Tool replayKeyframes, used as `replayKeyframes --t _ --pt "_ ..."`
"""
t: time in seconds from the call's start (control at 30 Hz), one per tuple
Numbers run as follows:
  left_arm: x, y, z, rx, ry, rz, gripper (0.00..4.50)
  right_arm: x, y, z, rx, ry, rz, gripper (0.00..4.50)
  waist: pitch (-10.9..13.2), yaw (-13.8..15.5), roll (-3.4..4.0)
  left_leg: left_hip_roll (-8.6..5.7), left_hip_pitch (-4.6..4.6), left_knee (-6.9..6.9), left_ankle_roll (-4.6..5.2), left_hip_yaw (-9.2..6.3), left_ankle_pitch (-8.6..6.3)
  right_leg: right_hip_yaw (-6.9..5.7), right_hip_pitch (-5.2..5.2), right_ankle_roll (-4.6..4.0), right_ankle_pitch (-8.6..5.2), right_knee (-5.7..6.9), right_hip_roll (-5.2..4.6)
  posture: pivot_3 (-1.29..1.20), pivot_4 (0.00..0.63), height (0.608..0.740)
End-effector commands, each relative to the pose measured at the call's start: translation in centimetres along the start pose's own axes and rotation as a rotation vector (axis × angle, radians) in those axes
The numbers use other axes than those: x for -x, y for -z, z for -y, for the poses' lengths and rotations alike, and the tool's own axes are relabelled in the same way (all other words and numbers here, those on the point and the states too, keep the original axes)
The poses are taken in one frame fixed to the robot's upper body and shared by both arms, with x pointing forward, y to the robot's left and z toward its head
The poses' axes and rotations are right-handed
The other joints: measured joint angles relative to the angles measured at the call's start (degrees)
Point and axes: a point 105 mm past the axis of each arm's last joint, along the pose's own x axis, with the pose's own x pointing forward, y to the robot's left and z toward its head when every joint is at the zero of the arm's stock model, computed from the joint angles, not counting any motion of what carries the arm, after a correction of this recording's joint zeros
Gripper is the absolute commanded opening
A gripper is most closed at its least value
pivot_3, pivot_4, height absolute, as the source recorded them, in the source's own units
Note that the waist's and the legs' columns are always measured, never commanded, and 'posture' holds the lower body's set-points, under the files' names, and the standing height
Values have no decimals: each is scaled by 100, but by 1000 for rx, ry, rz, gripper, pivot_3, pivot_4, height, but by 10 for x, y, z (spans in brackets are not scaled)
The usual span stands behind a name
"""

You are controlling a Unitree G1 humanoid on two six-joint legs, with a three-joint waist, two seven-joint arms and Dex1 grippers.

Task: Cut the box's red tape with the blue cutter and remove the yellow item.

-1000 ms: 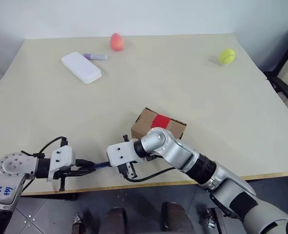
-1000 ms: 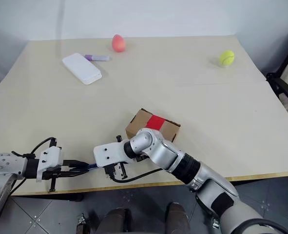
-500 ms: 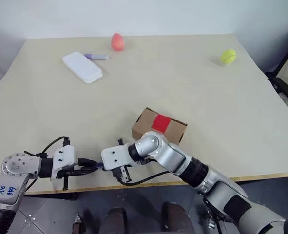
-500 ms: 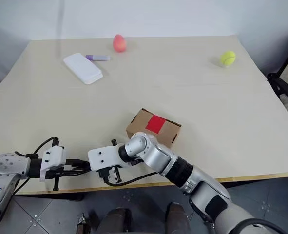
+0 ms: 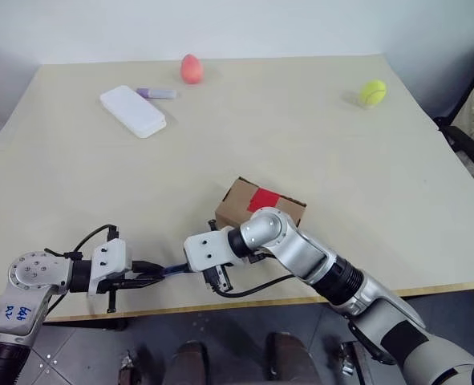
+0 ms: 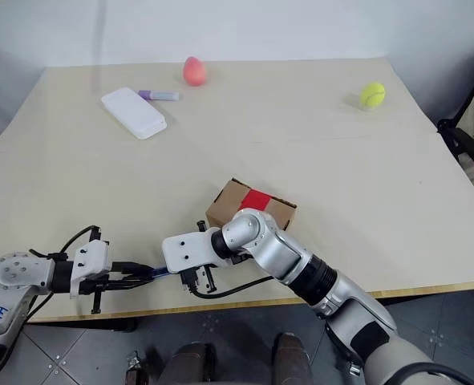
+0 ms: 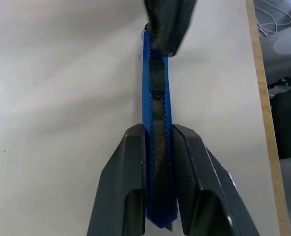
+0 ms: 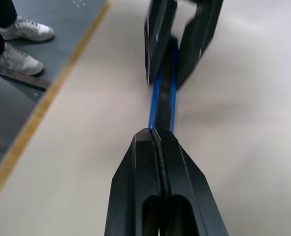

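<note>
One blue cutter [image 7: 156, 147] sits clamped between the fingers of the left hand [image 7: 157, 147], low over the desk [image 5: 317, 144] near its front edge. The right hand [image 8: 161, 142], fingers pressed together, meets the cutter's far end. Just behind the right hand sits one box [image 5: 241, 200] with one red tape [image 5: 262, 198] patch on top. Far beyond: one white case [image 5: 133, 111], one purple marker [image 5: 156, 93], one pink egg [image 5: 191, 69], one tennis ball [image 5: 372, 92]

brown box [image 5: 249, 210], red tape [image 5: 263, 200] apparently uncut, blue cutter [image 7: 157, 142] level
</note>
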Motion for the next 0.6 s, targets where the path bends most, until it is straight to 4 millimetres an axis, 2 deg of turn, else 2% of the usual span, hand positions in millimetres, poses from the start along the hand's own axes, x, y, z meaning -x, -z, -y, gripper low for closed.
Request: replayKeyframes --t 0.03,0.3,0.4,0.5,0.6 --pt "-1 -1 2 -12 6 -4 429 -9 15 -5 -7 10 -36 35 0 -2 0 0 3 -2 0 2 0 0 0 0 0 0 0 0 150 740" --pt "-1 -1 2 -10 3 -3 429 -17 2 3 -3 26 21 35 -1 -2 -1 5 13 -1 0 9 0 0 5 -4 1 3 0 0 150 740" --pt "-1 -1 1 -10 -6 0 429 -14 -8 5 -9 35 61 35 -1 -1 -1 5 13 -1 -1 10 0 0 5 -5 1 3 0 0 150 740" --pt "0 -1 1 -13 -25 6 429 -6 -17 9 -27 56 103 35 0 1 -1 6 12 -1 -1 10 0 0 4 -5 1 2 1 0 150 740" --pt "8 -5 -8 -26 -101 33 429 16 -37 22 -104 119 198 35 0 7 0 6 8 0 -1 9 0 0 3 -5 1 2 1 0 150 740"
